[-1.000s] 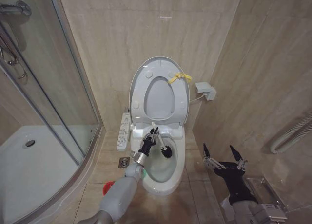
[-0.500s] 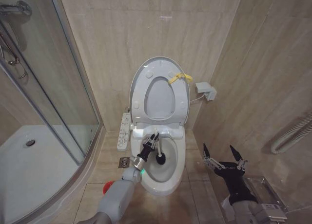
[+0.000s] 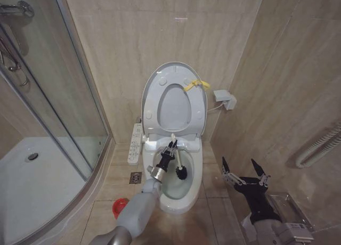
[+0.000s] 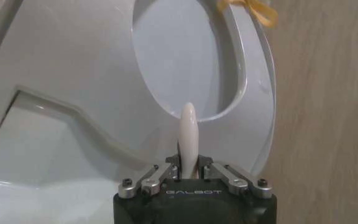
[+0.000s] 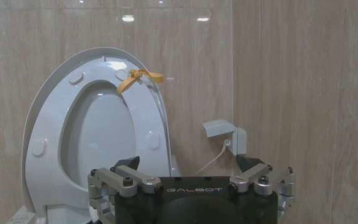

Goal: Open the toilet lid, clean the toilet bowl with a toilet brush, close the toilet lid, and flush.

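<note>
The toilet lid (image 3: pixel 151 88) stands raised against the back wall, its yellow strap (image 3: pixel 196 85) at the top edge; it also shows in both wrist views (image 4: pixel 73 60) (image 5: pixel 54 84). Above the toilet bowl (image 3: pixel 189 194) my left gripper (image 3: pixel 171 150) is shut on the white handle of the toilet brush (image 3: pixel 181 172). The black bristle head hangs low in the basin near the middle. In the left wrist view the handle (image 4: pixel 189 135) rises from between the shut fingers. My right gripper (image 3: pixel 245 168) stays open, to the right of the toilet above the floor.
A glass shower enclosure (image 3: pixel 48 128) fills the left side. A white button panel (image 3: pixel 135 144) lies beside the toilet on the left, a floor drain (image 3: pixel 136 177) and red brush holder (image 3: pixel 120 206) below it. A wall socket box (image 3: pixel 225 99) sits on the right wall.
The brush head has stayed near the bowl's middle, and my left gripper has shifted slightly right and back. The right arm has not moved.
</note>
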`<state>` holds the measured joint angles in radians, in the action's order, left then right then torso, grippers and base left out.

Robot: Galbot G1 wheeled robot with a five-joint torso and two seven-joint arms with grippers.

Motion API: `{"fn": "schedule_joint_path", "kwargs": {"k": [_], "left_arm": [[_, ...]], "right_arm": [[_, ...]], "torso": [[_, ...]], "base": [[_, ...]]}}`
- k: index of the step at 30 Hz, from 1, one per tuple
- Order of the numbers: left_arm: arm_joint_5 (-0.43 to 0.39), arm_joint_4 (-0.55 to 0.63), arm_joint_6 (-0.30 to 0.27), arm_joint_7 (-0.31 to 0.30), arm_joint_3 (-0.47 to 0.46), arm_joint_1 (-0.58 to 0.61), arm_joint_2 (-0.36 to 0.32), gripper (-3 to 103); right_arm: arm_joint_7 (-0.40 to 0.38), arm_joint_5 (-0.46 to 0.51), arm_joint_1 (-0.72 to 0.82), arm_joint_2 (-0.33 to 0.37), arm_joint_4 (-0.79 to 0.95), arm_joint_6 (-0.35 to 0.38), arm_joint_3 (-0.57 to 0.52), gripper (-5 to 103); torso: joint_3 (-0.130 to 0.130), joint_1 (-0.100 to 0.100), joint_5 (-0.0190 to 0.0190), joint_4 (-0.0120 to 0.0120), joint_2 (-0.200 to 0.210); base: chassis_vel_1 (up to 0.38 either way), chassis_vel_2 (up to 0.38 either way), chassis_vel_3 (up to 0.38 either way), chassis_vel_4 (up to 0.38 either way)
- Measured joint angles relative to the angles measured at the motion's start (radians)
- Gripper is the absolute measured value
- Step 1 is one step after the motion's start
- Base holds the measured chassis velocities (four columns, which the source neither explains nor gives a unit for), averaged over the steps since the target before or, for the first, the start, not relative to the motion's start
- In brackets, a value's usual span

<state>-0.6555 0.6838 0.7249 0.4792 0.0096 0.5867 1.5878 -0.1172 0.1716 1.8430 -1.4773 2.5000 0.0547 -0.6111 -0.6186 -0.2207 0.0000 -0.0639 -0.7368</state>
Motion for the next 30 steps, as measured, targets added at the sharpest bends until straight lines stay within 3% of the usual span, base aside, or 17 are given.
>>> {"fn": "schedule_joint_path", "kwargs": {"k": [1,2,4,7,11,14,19,24,27,28,30], "left_arm": [[0.063,-0.011,0.025,0.007,-0.007,-0.002,-0.012,19],[0.063,-0.011,0.025,0.007,-0.007,-0.002,-0.012,19],[0.184,-0.014,0.054,0.011,-0.024,-0.005,-0.032,19],[0.222,-0.006,0.066,0.011,-0.028,-0.006,-0.038,19],[0.161,0.003,0.070,0.006,-0.023,-0.011,-0.024,19],[-0.031,0.026,0.035,-0.012,-0.013,-0.017,0.011,19],[-0.064,0.049,-0.004,-0.018,-0.026,-0.005,0.004,19],[-0.046,0.062,-0.022,-0.018,-0.027,0.019,-0.012,19],[0.150,0.025,0.008,-0.015,-0.059,0.025,-0.027,19],[0.150,0.025,0.008,-0.015,-0.059,0.025,-0.027,19],[0.257,-0.017,0.053,-0.022,-0.077,0.006,-0.024,19]], "right_arm": [[0.000,0.000,0.000,0.000,0.000,0.000,0.000,100],[0.000,0.000,0.000,0.000,0.000,0.000,0.000,100],[0.000,0.000,0.000,0.000,0.000,0.000,0.000,100],[0.000,0.000,0.000,0.000,0.000,0.000,0.000,100],[0.000,0.000,0.000,0.000,0.000,0.000,0.000,100],[0.000,0.000,0.000,0.000,0.000,0.000,0.000,100],[0.000,0.000,0.000,0.000,0.000,0.000,0.000,100],[0.000,0.000,0.000,0.000,0.000,0.000,0.000,100],[0.000,0.000,0.000,0.000,0.000,0.000,0.000,100],[0.000,0.000,0.000,0.000,0.000,0.000,0.000,100],[0.000,0.000,0.000,0.000,0.000,0.000,0.000,100]], "torso": [[0.000,0.000,-0.0001,0.0001,0.000],[0.000,0.000,-0.0001,0.0001,0.000],[0.000,0.000,0.0000,0.0000,0.000],[0.000,0.000,0.0000,0.0005,0.000],[0.000,0.000,0.0000,0.0000,0.000],[0.000,0.000,-0.0002,-0.0006,0.000],[0.000,0.000,-0.0001,-0.0002,0.000],[0.000,0.000,-0.0001,0.0003,0.000],[0.000,0.000,-0.0002,0.0001,0.000],[0.000,0.000,-0.0002,0.0001,0.000],[0.000,0.000,0.0000,0.0002,0.000]], "base": [[0.000,0.000,0.000,0.000],[0.000,0.000,0.000,0.000],[0.000,0.000,0.000,0.000],[0.000,0.000,0.000,0.000],[0.000,0.000,0.000,0.000],[0.000,0.000,0.000,0.000],[0.000,0.000,0.000,0.000],[0.000,0.000,0.000,0.000],[0.000,0.000,0.000,0.000],[0.000,0.000,0.000,0.000],[0.000,0.000,0.000,0.000]]}}
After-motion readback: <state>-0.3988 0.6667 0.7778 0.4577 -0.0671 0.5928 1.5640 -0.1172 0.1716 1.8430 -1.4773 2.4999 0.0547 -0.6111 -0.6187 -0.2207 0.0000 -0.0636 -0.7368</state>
